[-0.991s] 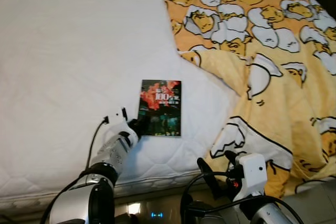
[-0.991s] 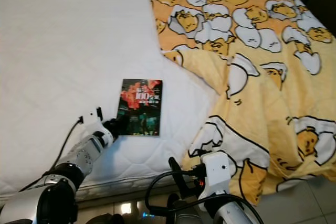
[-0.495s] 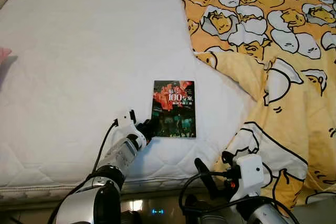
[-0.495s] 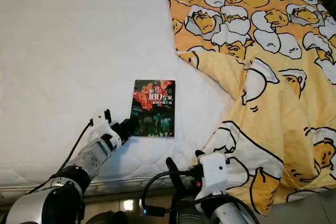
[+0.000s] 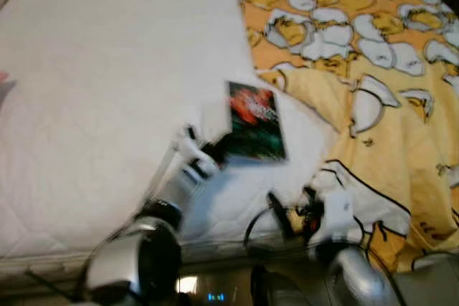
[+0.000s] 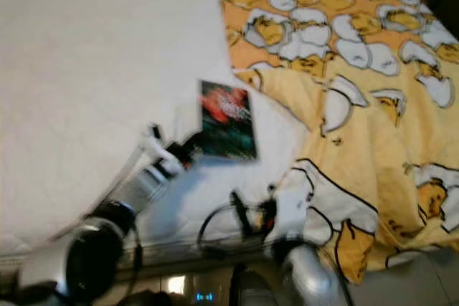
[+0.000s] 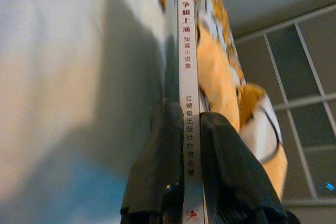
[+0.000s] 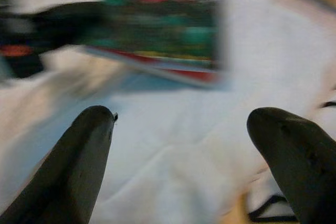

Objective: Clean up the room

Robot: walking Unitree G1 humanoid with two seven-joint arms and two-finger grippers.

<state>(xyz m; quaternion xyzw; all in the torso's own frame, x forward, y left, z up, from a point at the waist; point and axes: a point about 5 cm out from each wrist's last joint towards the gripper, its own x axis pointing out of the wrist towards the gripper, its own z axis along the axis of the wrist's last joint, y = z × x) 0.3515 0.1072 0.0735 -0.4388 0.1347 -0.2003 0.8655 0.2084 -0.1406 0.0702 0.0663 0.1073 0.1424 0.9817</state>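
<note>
Left claw (image 7: 185, 145): fingers (image 7: 157, 166) pinched on the spine of a paperback book (image 5: 253, 122), near its lower end. The book is raised off the white mattress (image 5: 93, 91), tilted, just beside the folded edge of the yellow egg-print duvet (image 5: 373, 69). Right claw (image 8: 184, 145): fingers wide apart, holding nothing, low by the mattress edge, near the book. Head views are blurred.

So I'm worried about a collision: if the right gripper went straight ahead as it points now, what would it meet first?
Probably the book that the left gripper holds lifted off the white mattress; the right gripper has open jaws facing its lower edge, though blur leaves depth uncertain.
</note>
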